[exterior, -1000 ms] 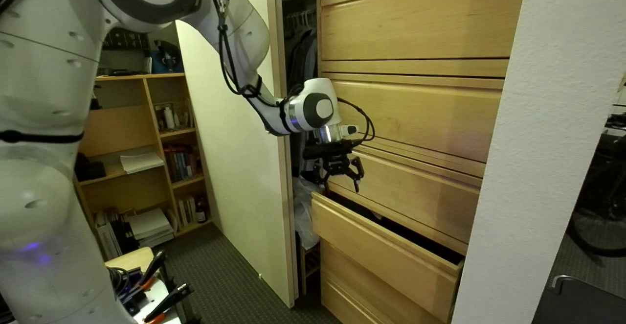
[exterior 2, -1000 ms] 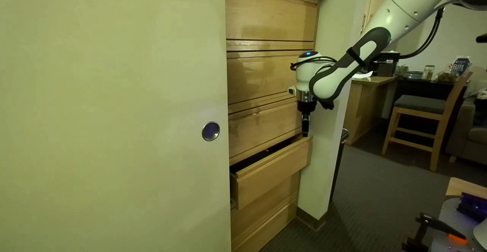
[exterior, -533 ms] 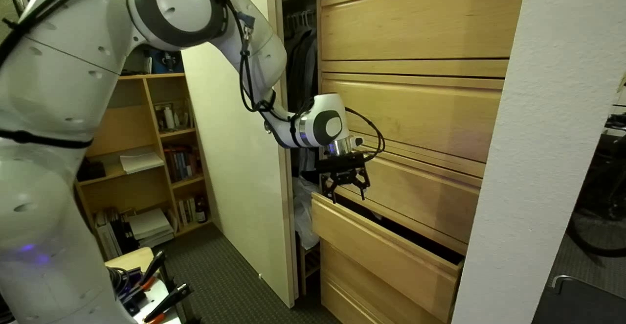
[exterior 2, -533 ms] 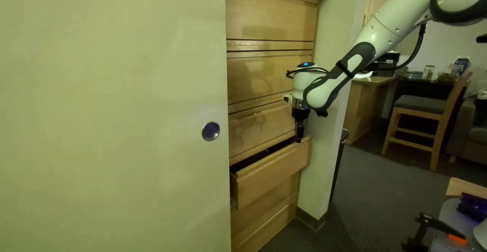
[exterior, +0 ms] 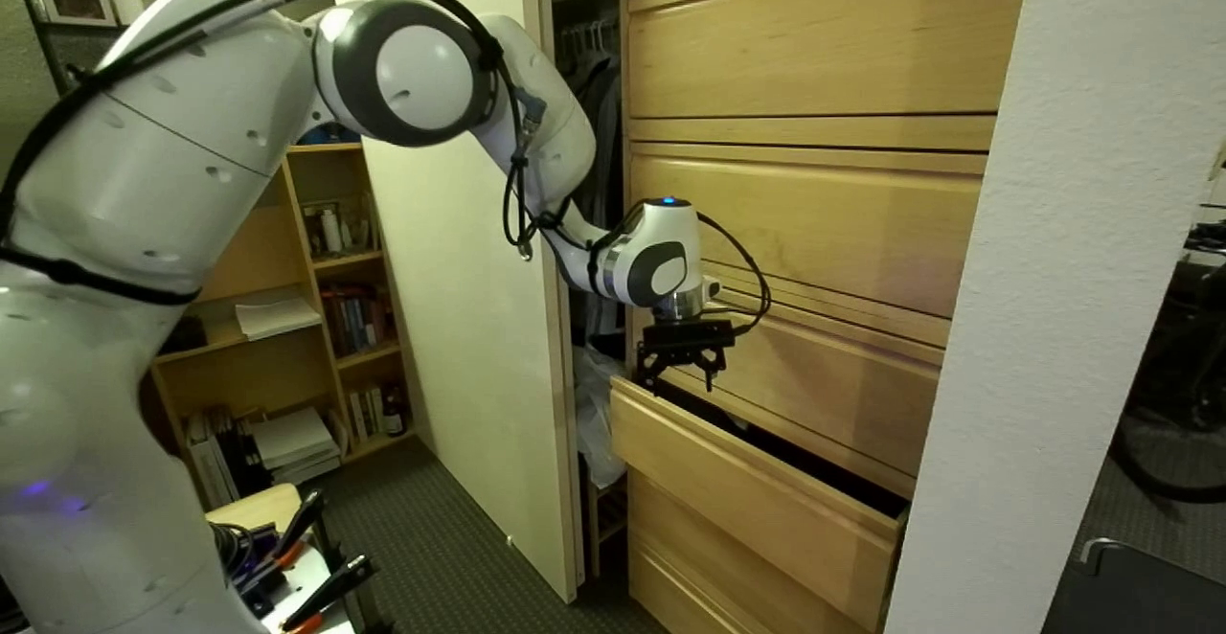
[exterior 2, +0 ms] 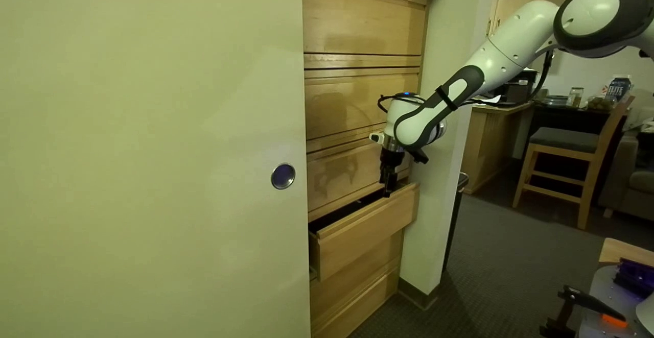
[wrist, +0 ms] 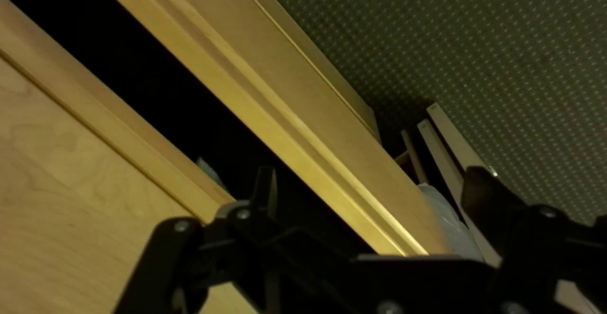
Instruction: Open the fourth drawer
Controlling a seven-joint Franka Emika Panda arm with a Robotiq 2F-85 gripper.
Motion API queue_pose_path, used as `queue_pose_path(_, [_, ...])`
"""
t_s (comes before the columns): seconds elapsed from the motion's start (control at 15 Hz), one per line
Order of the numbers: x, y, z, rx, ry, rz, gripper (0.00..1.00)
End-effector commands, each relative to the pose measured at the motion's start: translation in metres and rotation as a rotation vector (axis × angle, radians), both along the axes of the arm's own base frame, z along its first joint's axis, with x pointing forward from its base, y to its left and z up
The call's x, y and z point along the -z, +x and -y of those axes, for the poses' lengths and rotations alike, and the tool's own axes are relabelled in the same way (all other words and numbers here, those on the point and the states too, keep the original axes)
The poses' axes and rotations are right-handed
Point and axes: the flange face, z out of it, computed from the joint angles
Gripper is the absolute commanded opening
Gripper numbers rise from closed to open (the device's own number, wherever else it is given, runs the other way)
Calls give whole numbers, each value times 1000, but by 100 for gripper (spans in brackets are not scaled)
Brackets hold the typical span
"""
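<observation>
Your pincer (exterior: 682,385) is spread wide at the fourth drawer (exterior: 757,500), which both exterior views show partly pulled out, under three matching drawers (exterior: 814,50). The wrist view gives you that drawer's front edge (wrist: 246,110) running between the fingers (wrist: 488,205), contact unclear, and a small greyish patch (wrist: 209,171) in its dark inside. The bookshelf (exterior: 273,371) and the wooden chair (exterior 2: 564,140) each reach you in just a single exterior view.

"ELITE" (in capitals) can be read on a blue-and-white container (exterior 2: 619,87).
</observation>
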Motion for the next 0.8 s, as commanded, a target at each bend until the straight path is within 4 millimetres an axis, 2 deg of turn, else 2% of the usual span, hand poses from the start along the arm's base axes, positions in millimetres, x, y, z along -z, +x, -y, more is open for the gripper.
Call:
queue_pose_path(0.0, [23,9,-3,-84,55,13,100])
queue_pose_path(0.33, [60,11,-18,-184,64,-10,100])
queue_pose_path(0.73, [75,12,-22,-271,60,-3,100])
